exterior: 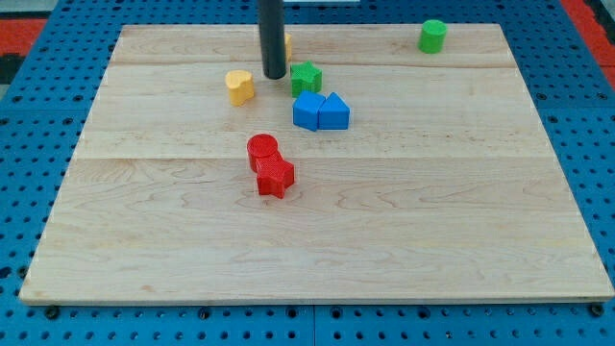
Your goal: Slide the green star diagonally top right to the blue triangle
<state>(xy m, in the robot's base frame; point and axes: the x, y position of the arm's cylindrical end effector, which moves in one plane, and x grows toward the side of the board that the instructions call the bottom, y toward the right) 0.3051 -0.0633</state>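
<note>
Camera view, the only 1 supplied, looks down on a pale wooden surface [404, 240] resting on a blue pegboard. A dark rod comes down from the view's top, and my tip [275, 76] is seen just to the view's left of the green star [306, 78], very close to it; whether contact is made cannot be told. No jaws are carried by this tool, so nothing is gripped and there is no opening or closing to report: blocks can only be pushed by the rod's end.

The green star is placed just above the blue pair, near the top of the surface. Directly below it sits a blue block [307, 111] of blocky outline, and touching that block on the view's right is the blue triangle [334, 111]. The star therefore lies above and slightly left of the triangle, not yet up and to the triangle's right. It is judged that a push from the star's left is being set up, since the tip's position on that side suits a move toward the view's right.

A yellow block [239, 86] stands to the tip's left, apart from it. A small orange-yellow piece [287, 44] is partly hidden behind the rod. 2 red blocks touch near the middle: a red cylinder [262, 150] and, below it, a red star [275, 178]. A green cylinder [432, 37] stands well apart at the top right.
</note>
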